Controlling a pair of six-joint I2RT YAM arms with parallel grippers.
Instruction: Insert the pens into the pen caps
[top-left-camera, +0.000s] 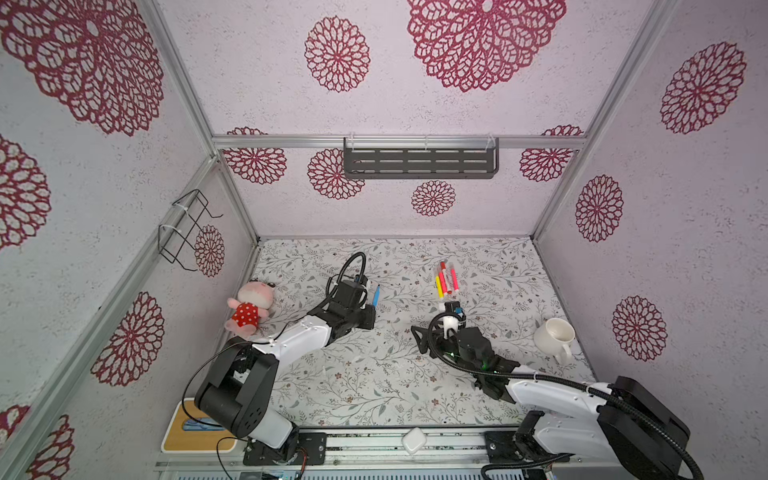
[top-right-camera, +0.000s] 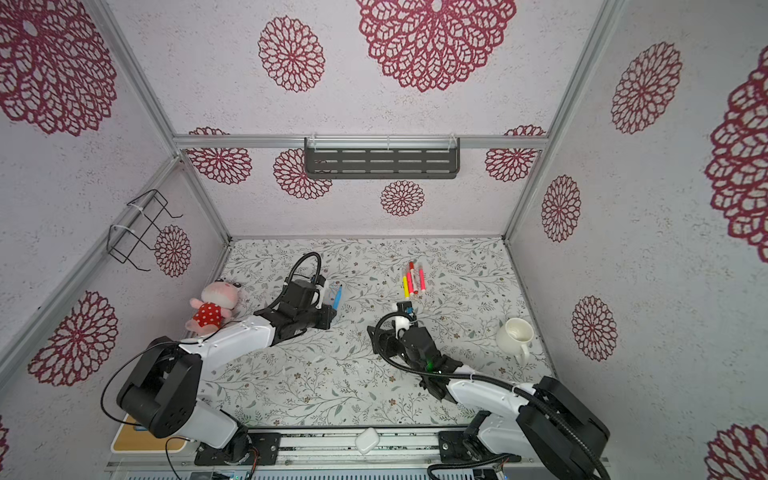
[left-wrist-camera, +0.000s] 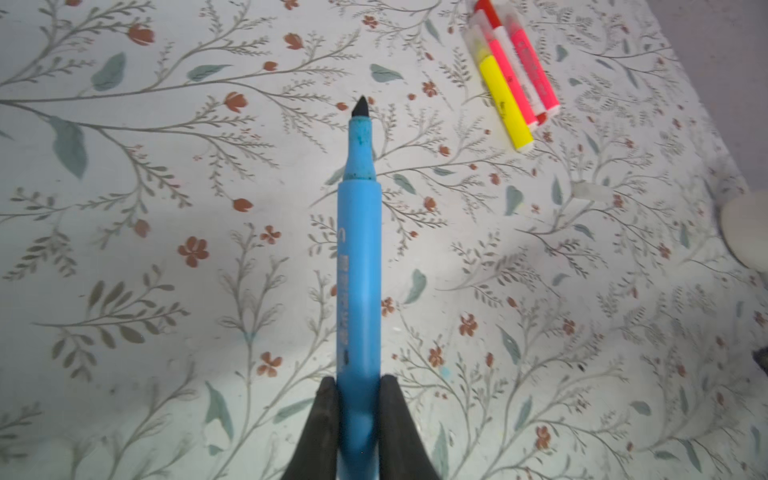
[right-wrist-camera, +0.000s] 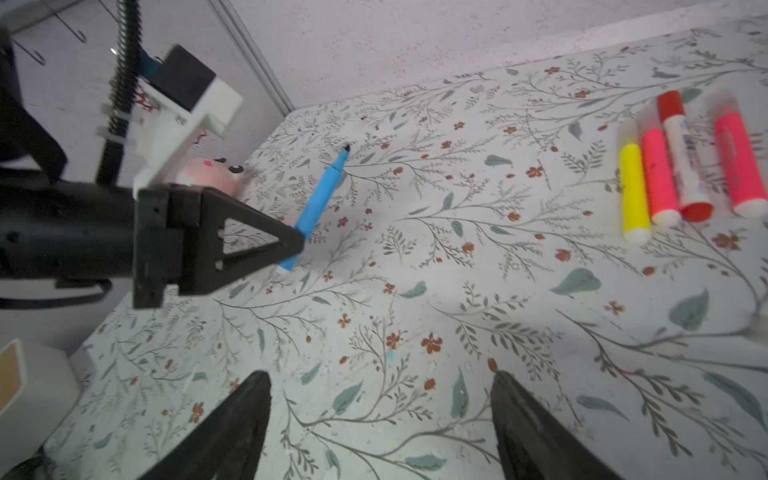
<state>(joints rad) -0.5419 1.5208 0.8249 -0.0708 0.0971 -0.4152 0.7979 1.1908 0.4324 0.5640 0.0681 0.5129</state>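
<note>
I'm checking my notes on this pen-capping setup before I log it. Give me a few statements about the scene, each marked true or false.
1. The left gripper is shut on the blue pen. True.
2. The blue pen's tip wears a cap. False: its dark tip is bare.
3. The right gripper holds a cap. False: its fingers stand open with nothing between them.
4. The yellow pen lies beside a pink pen on the table. True.
5. The mug stands next to the plush toy. False: in both top views the mug is on the right side of the table and the toy on the left.
</note>
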